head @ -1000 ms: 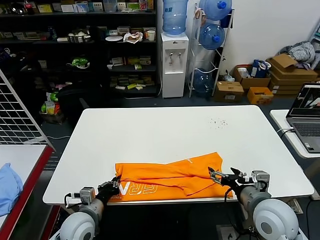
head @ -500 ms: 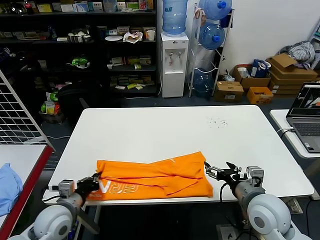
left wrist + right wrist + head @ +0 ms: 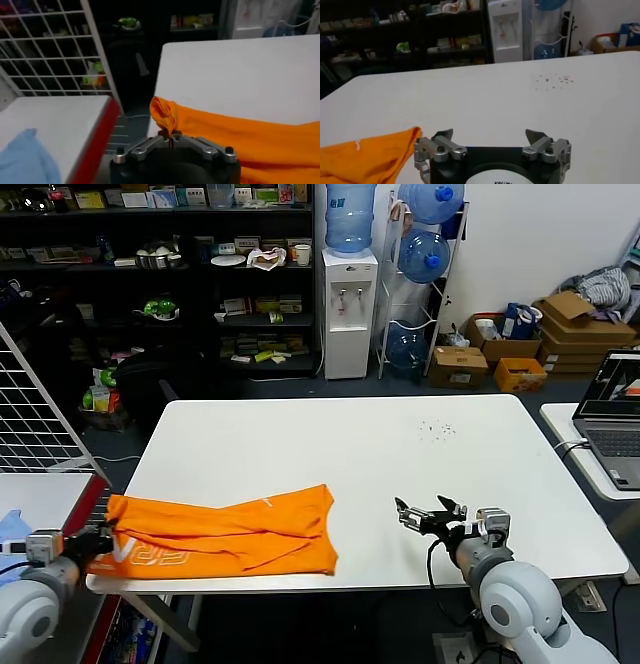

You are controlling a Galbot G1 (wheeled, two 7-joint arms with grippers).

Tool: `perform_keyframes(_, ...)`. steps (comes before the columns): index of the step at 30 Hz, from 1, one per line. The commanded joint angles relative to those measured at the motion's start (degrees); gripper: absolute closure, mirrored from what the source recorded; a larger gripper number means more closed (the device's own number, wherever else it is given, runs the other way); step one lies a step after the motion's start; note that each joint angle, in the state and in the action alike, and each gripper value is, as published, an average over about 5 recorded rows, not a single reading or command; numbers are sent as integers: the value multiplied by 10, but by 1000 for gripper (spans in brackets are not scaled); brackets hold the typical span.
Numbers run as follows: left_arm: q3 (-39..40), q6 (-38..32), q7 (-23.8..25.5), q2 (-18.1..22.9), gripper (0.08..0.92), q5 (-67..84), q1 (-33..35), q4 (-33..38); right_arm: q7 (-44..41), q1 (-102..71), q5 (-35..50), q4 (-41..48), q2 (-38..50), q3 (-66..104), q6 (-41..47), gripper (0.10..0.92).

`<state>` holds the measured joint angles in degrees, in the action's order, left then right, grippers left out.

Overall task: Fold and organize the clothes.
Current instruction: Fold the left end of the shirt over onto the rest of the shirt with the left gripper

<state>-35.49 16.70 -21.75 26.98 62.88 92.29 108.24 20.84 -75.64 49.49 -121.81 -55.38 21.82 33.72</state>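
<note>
Shirt: the orange T-shirt point(image 3: 225, 532) lies folded into a long band along the near edge of the white table point(image 3: 380, 454), its left end hanging past the table's left corner, white lettering showing near that end
Left gripper: the left gripper point(image 3: 98, 540) sits just off the table's left corner, jaws pinched tight on a bunched tip of the T-shirt; the wrist view shows the cloth puckered up right between them
Right gripper: the right gripper point(image 3: 420, 515) hovers low over bare table to the right of the shirt, jaws spread wide, holding nothing, clear of the fabric
Step in hand: looks like a one-handed drag of the folded band toward the left
Doing it well: keep the pull low and level so the folds don't slide open, and mind how much cloth leaves the table, or its weight may tug the rest off the edge
Neighbours: a light blue cloth point(image 3: 22, 155) rests on the red-edged side table point(image 3: 90, 145), well apart from the shirt
</note>
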Motion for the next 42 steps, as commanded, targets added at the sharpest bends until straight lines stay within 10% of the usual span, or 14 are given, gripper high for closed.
perform_keyframes(1,-131,3,4,-47,895,24,85,-9,-15,11,-14,10,-1,-10,-6,104)
perform_keyframes(12,143,36,-158,56,895,167,-87,218,-3,-30,-48,0,-28,9,-8,104)
perform_keyframes(23,384,36,-228,152,895,233,-367,135,5,-84,-72,-18,-48,42,-13,104)
perform_keyframes(42,437,24,-277,209,895,237,-421,113,2,-48,-66,10,-48,19,-16,104)
